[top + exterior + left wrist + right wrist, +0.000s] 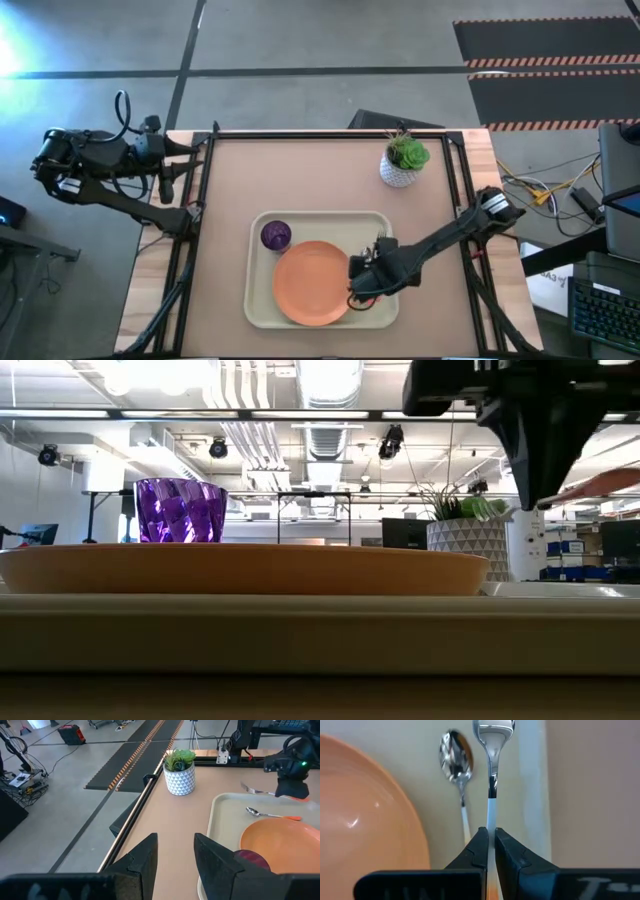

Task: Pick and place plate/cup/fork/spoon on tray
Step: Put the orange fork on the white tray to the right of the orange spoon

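The cream tray [257, 300] lies near the table's near edge. On it stand the orange plate [312, 283] and the purple cup [276, 235]. The spoon [456, 757] lies flat on the tray beside the plate, and also shows in the left wrist view [272, 813]. My right gripper [362, 283] is over the tray's right part, shut on the fork [256, 790]. My left gripper [175, 855] is open and empty, parked off the table's far left edge [180, 165]. My right gripper pinches the fork's handle [491, 822] between its two fingers, a little behind the metal neck. The fingers come from above and lie across the handle. The fork hangs about level and clear of the tray, with its tined head [493, 729] over the tray's floor, just inside the right rim.
A white pot with a green plant [404, 160] stands at the table's far right. Bare table lies left of the tray and behind it. Black frame rails run along the table's left, right and far sides.
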Available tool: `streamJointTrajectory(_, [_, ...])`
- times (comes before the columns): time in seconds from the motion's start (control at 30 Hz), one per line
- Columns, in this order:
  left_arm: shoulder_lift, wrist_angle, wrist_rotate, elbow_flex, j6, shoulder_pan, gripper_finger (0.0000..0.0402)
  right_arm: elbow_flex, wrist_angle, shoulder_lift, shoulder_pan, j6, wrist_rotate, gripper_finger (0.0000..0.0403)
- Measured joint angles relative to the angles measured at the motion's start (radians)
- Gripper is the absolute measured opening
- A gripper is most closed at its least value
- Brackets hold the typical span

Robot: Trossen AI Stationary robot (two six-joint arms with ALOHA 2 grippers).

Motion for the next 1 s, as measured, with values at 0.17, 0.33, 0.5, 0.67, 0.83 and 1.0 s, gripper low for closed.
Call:
streamJointTrajectory(0.17, [0.000,0.000,0.000,0.000,-0.001,0.000,0.0111,-0.127,0.122,-0.043,0.000,-0.033,-0.003,0.0008])
streamJointTrajectory(0.33, [0.000,0.000,0.000,0.000,-0.002,0.000,0.0111,-0.250,0.250,-0.091,0.000,-0.062,-0.015,0.0008])
streamJointTrajectory(0.5, [0.000,0.000,0.000,0.000,-0.003,0.000,0.0111,-0.342,0.361,-0.108,0.000,-0.067,-0.020,0.0008])
streamJointTrajectory(0.67, [0.000,0.000,0.000,0.000,-0.003,0.000,0.0111,-0.412,0.467,-0.111,0.000,-0.074,-0.022,0.0008])
streamJointTrajectory(0.83, [-0.001,0.001,0.000,0.000,-0.003,0.000,0.0111,-0.464,0.559,-0.111,0.000,-0.088,-0.044,0.0008])
streamJointTrajectory(1.0, [-0.001,0.000,0.000,0.000,-0.020,0.000,0.0111,-0.466,0.565,-0.112,0.000,-0.103,-0.044,0.0008])
